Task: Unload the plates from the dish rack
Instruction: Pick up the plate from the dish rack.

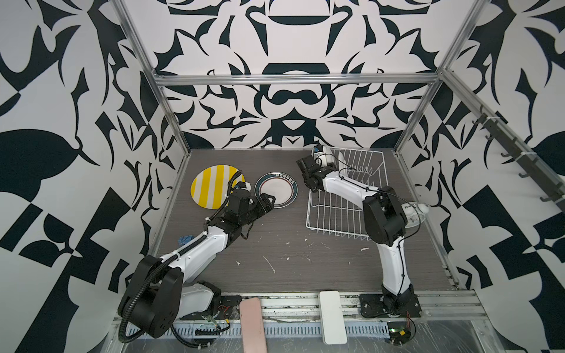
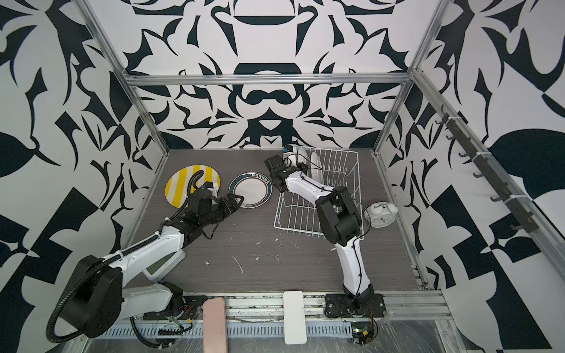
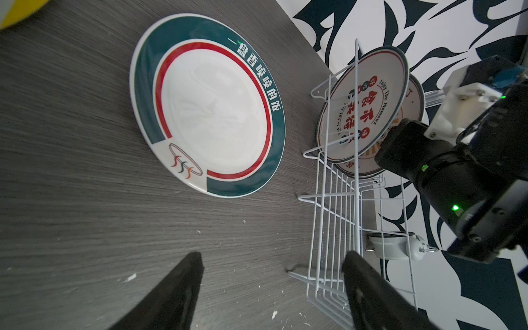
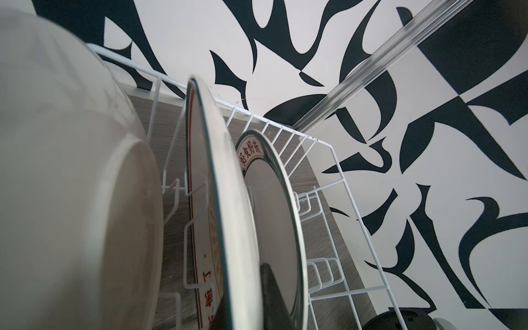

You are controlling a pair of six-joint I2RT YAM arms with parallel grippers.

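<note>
right gripper (image 4: 247, 297): clamped on the upper rim of the middle plate (image 4: 234, 228), one finger on each face, reaching in from above.
middle plate: stands on edge between tines at the far end of the dish rack (image 1: 333, 211), disc set across the rack's long side, printed face toward the left arm.
key relation: the held plate sits directly under the pincer with a neighbour on each side. The front plate (image 3: 363, 105) is close on its printed side and the back plate (image 4: 274, 214) is just beside its white back, so judged exit is straight up in the plate's own plane; any sideways tilt risks a knock.
nearer arm: right, already on it. The left is well apart from the rack.
left gripper (image 3: 274, 285): jaws wide, nothing between them, over the table (image 1: 290, 259) at the near edge of the green-rimmed plate (image 1: 279, 188).
already out: green-rimmed plate and striped plate (image 1: 211, 186) lie flat on the table, face up, side by side.
left in rack: three plates, all upright.
looks: middle plate is white with a thin dark edge line and orange and red print – glossy, so likely slippery in a rim pinch.
</note>
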